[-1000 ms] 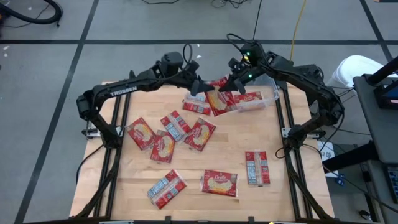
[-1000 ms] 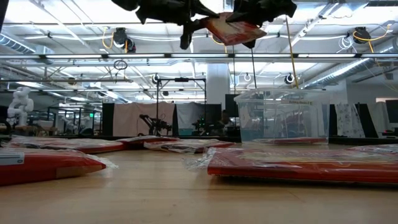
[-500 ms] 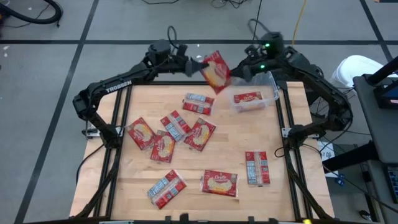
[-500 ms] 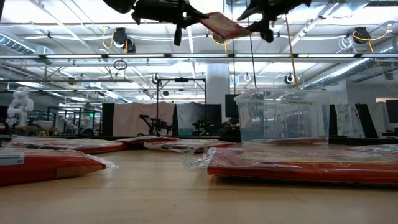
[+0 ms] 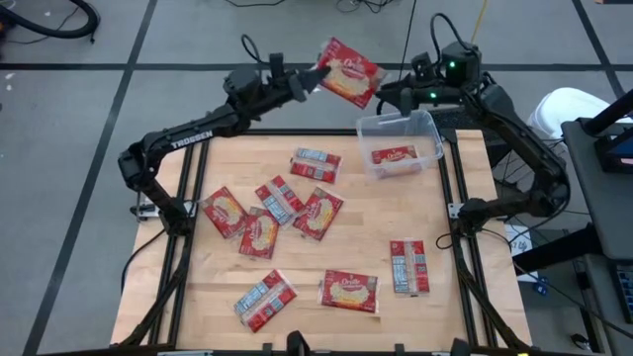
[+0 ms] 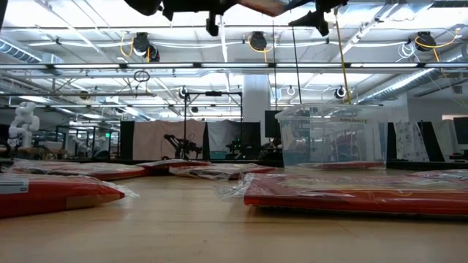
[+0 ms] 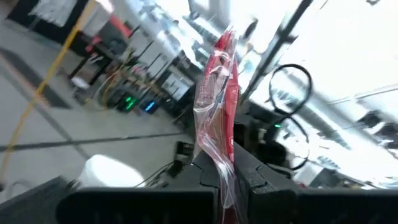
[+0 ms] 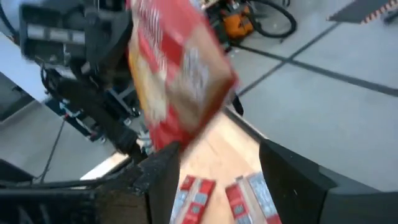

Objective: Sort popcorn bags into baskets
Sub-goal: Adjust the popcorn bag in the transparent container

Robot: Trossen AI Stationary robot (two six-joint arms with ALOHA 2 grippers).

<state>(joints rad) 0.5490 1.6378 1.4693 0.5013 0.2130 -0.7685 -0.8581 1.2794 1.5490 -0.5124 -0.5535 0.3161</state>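
Note:
A red popcorn bag [image 5: 347, 71] with its cream popcorn picture facing up hangs high over the table's far edge, and my left gripper [image 5: 313, 81] is shut on it. My right gripper [image 5: 388, 95] stands open just to the bag's right, touching nothing; in the right wrist view the bag [image 8: 176, 79] shows beyond its spread fingers. The clear basket [image 5: 431, 133] stands at the far right of the table with one bag [image 5: 394, 156] lying flat in it. Several more popcorn bags [image 5: 318, 213] lie flat on the table. My left gripper pinches the bag's clear sealed end [image 7: 226, 167], the end nearest the left arm, between its two fingers. The fingers come roughly level from the table's left. The bag sticks out beyond them toward the right, lifted clear of everything.
Loose bags lie at the table's middle left [image 5: 259, 232], along the near edge [image 5: 349, 291] and at the near right [image 5: 408, 267]. In the low view the basket [image 6: 333, 139] stands behind a near bag [image 6: 351, 193]. Bare wood shows at the table's right.
My left gripper has shut on the bag that my right gripper held over the table's far middle. My right gripper has opened, let go and drawn back toward the right. My left gripper has carried the bag up and toward the far edge.

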